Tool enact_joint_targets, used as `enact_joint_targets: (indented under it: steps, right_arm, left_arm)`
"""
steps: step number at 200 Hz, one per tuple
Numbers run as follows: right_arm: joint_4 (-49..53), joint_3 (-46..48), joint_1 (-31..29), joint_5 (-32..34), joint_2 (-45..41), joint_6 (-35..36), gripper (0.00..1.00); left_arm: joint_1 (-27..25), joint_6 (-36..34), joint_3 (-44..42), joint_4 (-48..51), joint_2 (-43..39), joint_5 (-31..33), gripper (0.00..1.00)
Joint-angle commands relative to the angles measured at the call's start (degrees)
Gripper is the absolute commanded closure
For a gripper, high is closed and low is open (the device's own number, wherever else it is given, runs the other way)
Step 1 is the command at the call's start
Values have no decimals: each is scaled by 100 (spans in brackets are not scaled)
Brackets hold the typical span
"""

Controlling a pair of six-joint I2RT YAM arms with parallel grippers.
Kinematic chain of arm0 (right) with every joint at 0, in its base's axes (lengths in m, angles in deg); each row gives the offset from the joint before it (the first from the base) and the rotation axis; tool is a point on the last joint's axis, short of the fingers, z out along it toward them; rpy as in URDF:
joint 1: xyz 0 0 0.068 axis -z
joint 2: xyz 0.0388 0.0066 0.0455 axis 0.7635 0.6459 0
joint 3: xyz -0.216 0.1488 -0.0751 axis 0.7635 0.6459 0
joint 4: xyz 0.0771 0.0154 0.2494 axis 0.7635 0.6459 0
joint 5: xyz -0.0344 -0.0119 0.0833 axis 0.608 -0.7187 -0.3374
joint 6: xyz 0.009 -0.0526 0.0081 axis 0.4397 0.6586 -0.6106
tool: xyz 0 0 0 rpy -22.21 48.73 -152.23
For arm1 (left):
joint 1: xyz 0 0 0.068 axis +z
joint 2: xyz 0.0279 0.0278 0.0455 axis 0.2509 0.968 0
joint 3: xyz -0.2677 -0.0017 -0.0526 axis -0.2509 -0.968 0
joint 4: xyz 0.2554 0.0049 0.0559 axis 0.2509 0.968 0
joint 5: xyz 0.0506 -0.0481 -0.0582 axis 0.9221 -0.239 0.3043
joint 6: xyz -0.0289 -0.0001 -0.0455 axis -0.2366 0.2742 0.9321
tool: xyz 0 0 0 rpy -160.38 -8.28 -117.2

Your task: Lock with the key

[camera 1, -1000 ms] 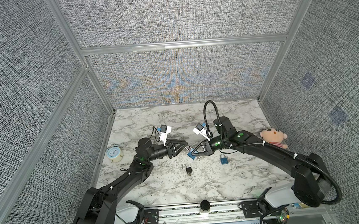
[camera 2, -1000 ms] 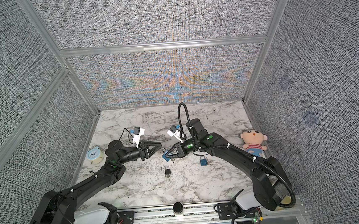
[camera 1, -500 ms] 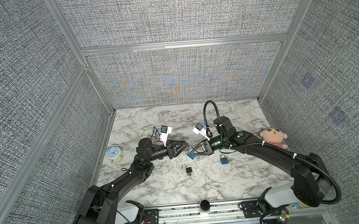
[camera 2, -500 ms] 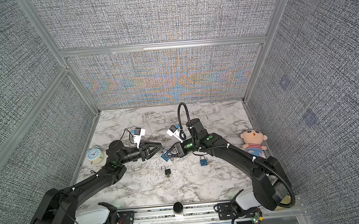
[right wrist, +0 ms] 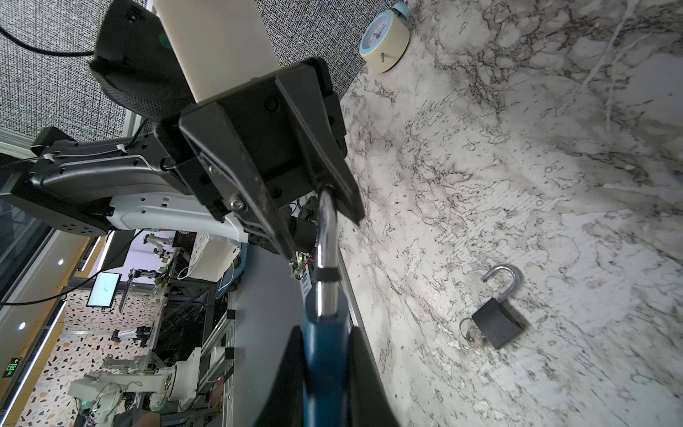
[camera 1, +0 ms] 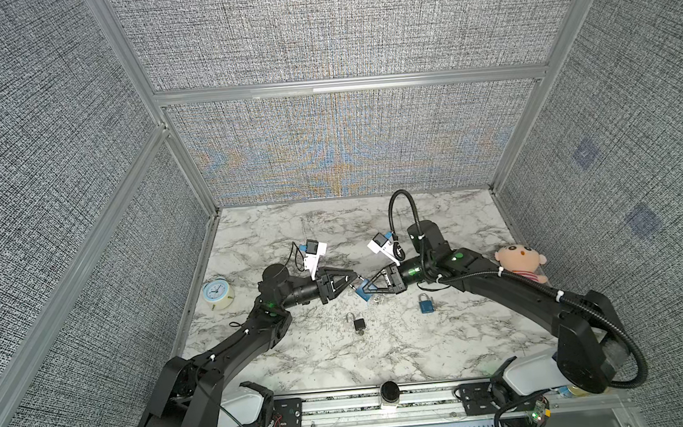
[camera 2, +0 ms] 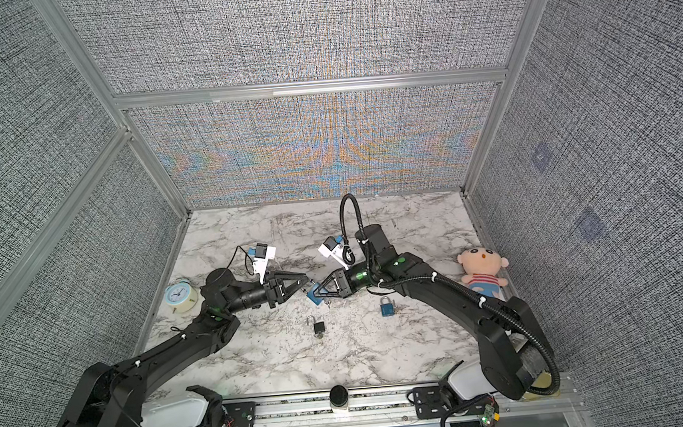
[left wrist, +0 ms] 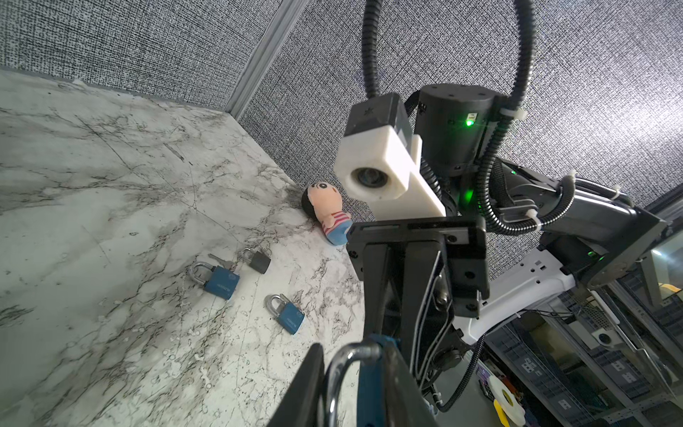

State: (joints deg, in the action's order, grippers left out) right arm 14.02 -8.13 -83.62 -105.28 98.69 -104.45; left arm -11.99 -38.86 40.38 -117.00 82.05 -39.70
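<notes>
Two pincers on one lock here: your right pincer (camera 1: 370,288) is clamped on the body of the blue steel-shackled padlock (camera 1: 364,294), held above the middle of the marble worktop (camera 1: 301,363). The long axis runs arm to arm, shackle pointing at your left pincer (camera 1: 353,286), whose fingers straddle it. Can't tell if they're pinching. Looks like the shackle-closing step, so next I'd push it home along that axis.

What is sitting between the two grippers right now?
The blue padlock: the right gripper clamps its body, and the left gripper straddles its shackle. Both top views and both wrist views show it.
</notes>
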Motion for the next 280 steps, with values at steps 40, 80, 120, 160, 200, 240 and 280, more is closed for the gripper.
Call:
enact_joint_targets:
  steps: [40,80,120,160,200,240,280]
  right_arm:
    - [-237,10,1,-180,-111,-56,100]
    - [-272,62,1,-167,-141,-82,100]
    - [-392,106,1,-212,-139,-162,100]
    - [-533,108,2,-220,-147,-260,100]
    - [-465,106,-1,-64,-153,-200,100]
    - [-443,91,4,197,-85,-144,100]
    - [-663,106,-3,268,-78,-273,100]
  left_arm:
    - [4,-119,-8,93,-35,-40,75]
    - [-7,-98,-8,93,-25,-38,83]
    - [3,-50,-8,82,-45,-78,89]
    - [-1,-23,1,102,-44,-82,96]
    - [-3,36,26,259,-112,-65,100]
    - [-4,-125,137,757,-272,62,100]
    - [-13,-100,93,814,-303,80,100]
